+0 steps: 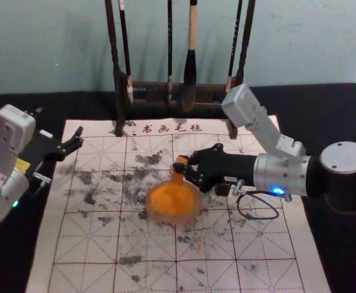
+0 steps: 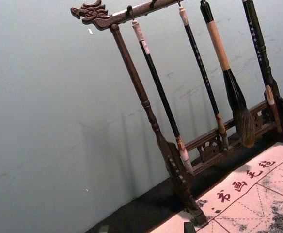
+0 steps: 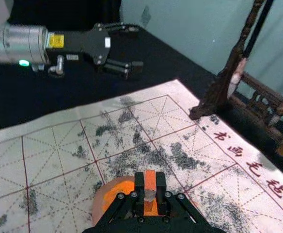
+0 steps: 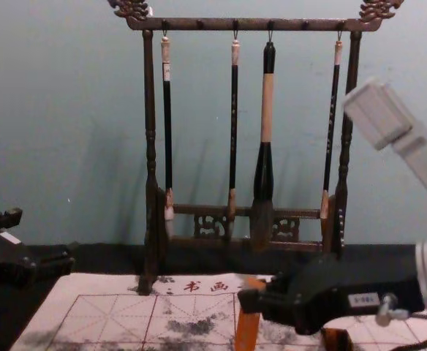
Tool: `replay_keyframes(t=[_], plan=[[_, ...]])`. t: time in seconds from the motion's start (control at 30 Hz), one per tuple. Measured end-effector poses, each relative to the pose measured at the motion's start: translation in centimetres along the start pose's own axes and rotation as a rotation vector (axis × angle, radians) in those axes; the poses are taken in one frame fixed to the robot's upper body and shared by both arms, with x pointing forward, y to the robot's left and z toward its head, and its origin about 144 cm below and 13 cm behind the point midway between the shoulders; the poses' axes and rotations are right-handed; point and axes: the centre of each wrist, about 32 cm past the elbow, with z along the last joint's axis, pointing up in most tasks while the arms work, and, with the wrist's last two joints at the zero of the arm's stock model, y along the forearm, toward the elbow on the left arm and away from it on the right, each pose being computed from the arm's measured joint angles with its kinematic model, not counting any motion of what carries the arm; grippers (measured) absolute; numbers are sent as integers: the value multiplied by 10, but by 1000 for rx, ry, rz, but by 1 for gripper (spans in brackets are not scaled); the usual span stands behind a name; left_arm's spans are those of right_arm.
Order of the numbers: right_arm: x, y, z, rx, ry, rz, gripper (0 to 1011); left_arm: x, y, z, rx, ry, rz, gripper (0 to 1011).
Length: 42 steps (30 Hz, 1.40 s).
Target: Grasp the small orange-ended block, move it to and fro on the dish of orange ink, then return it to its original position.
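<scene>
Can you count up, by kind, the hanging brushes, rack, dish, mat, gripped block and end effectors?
Hanging brushes: 4
Rack: 1
Dish: 1
Mat: 1
Gripped block: 1
End effectors: 2 (right end effector on the block, left end effector at the left)
Total: 10

Silver cylindrical right forearm (image 1: 281, 173) with black screw-dotted tool (image 1: 183, 168), glowing blue light (image 1: 278, 190), thin looping cable (image 1: 260, 218)

a pale blue-green wall (image 1: 300, 46) stands behind the black table (image 1: 333, 107).
</scene>
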Motion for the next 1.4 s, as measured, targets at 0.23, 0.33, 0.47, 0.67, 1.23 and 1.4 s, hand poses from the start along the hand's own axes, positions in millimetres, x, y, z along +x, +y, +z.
replay_keyframes(t=[0.23,0.33,0.47,0.67,1.23,1.4], plan=[[4,11,-1,-30,-24,13,109,0,0,0,0,0,0,1001],[5,15,-2,-38,-28,17,109,0,0,0,0,0,0,1001],[7,20,-4,-47,-30,21,108,0,0,0,0,0,0,1001],[7,23,-6,-54,-27,24,108,0,0,0,0,0,0,1001],[6,21,-6,-64,-28,27,108,0,0,0,0,0,0,1001],[6,16,-7,-70,-11,23,109,0,0,0,0,0,0,1001]])
